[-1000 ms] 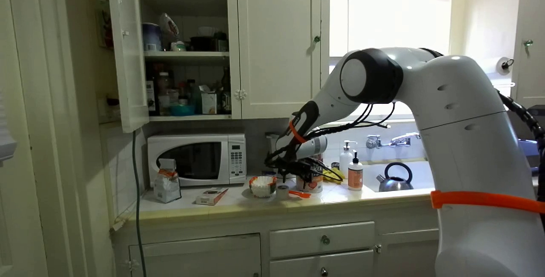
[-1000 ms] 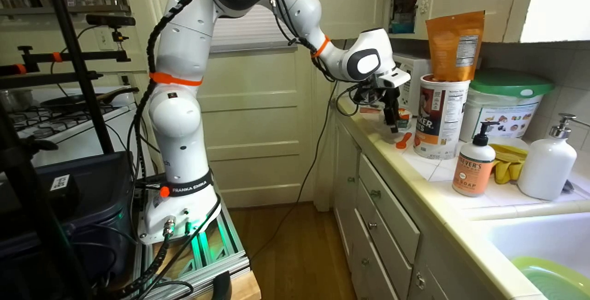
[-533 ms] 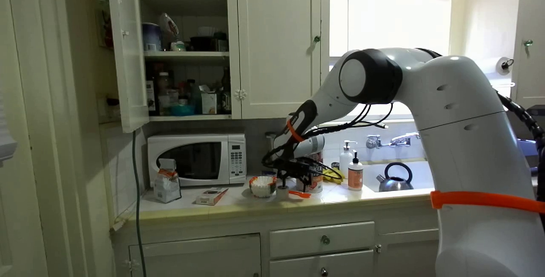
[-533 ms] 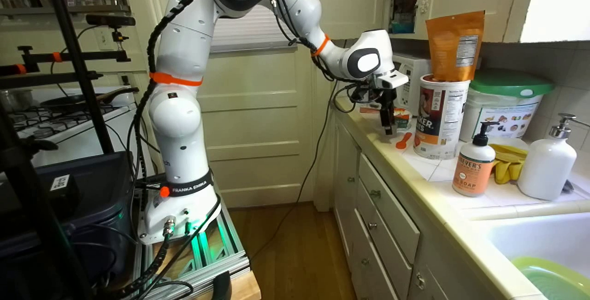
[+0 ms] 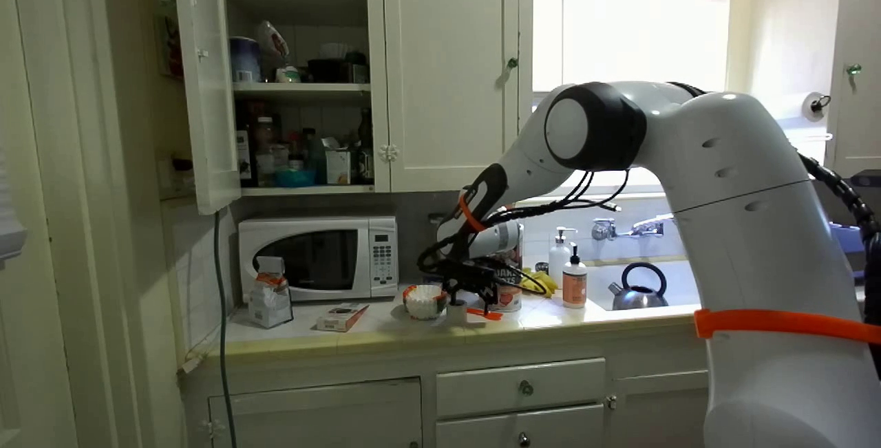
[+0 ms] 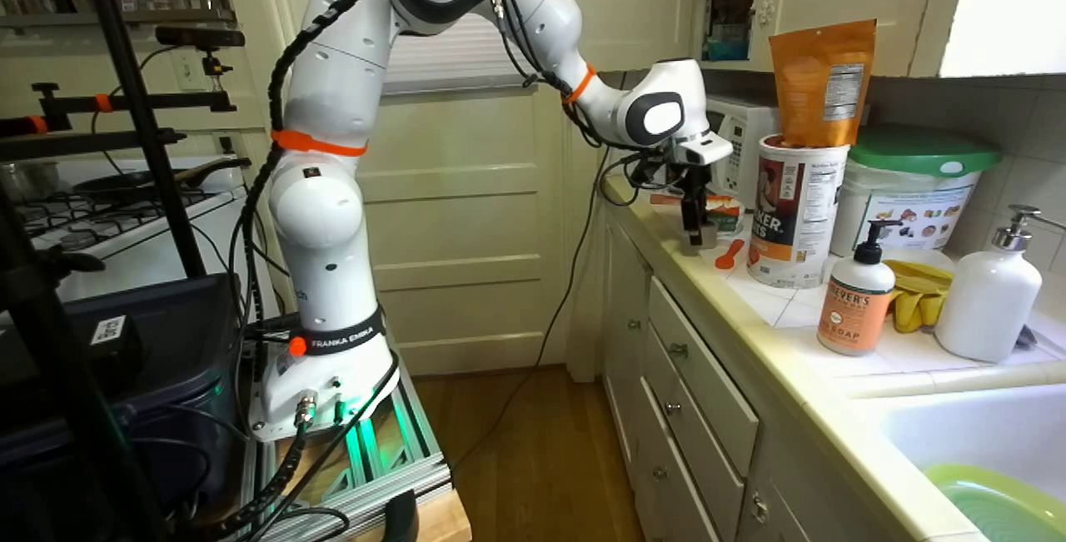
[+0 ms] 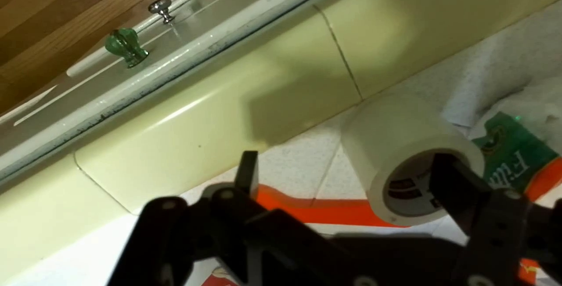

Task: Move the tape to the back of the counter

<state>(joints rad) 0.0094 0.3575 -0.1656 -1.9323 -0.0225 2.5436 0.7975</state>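
Gripper (image 7: 347,164) spread, nothing clamped in it; it hangs low over the near side of the counter (image 5: 330,343), its left fingertip (image 7: 447,171) over the core of the tape (image 7: 388,139), its right one outside the roll and apart from it; whether the left tip is inside the core or only above it I cannot tell. The tape stands on its flat end just behind the counter's front edge, core facing up; I judge it light, firm and slightly slick, hardly fragile, so the best hold is across its ring, one finger inside, one outside, deep enough to stop it tipping; just beyond, to the right, lies an orange utensil (image 6: 730,254), which the outer finger could catch; just beside, to the left, sits a white fluted pack (image 5: 423,305); farther back stand an oats canister (image 6: 795,216) and, far left, the microwave (image 5: 313,259).
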